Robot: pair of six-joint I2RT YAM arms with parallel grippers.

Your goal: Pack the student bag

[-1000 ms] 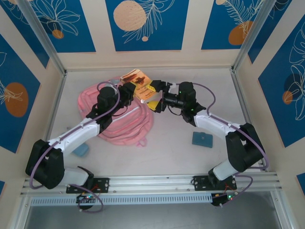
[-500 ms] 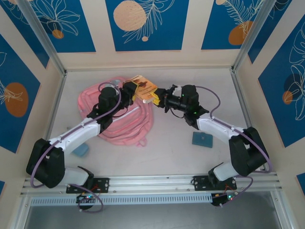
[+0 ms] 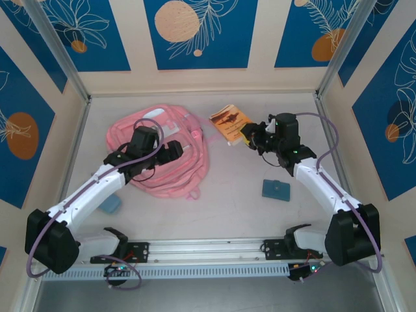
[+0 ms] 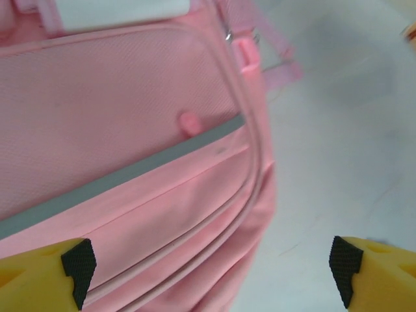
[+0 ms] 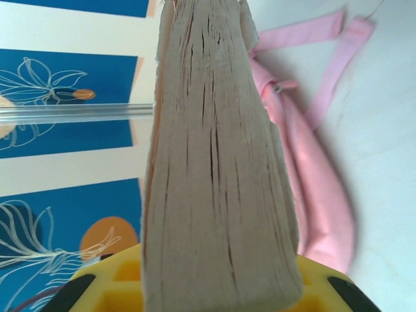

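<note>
Nearest to me, on the arms' side of the student bag [image 3: 162, 170], a small blue block [image 3: 112, 205] lies off its left corner. A teal case [image 3: 276, 190] sits well to the bag's right, and neither touches the fabric.

The bag lies flat on the table [image 3: 247, 214] with its front panel up. I judge it light but thoroughly limp. It is soft pink cloth that will sag, fold and slide under a push, and its mouth will fall shut unless something props it open. Pinching the broad panel would just gather loose cloth. I would take it along the zipper seam [image 4: 250, 123] or by a strap [image 5: 325, 39], where the material is doubled and firmer.

My left gripper [image 4: 211, 266] hovers above the bag's front pocket. Its fingers are spread wide with nothing between them, and the bag's grey strip [image 4: 130, 172] runs just beneath.

Beyond the bag's right edge, my right gripper [image 3: 250, 135] is clamped on a paperback book [image 3: 229, 123], with the page edges facing its wrist camera. The book sits just past the bag's far-right corner, apart from it. It looks stiff enough to steer, though the pages may splay.
</note>
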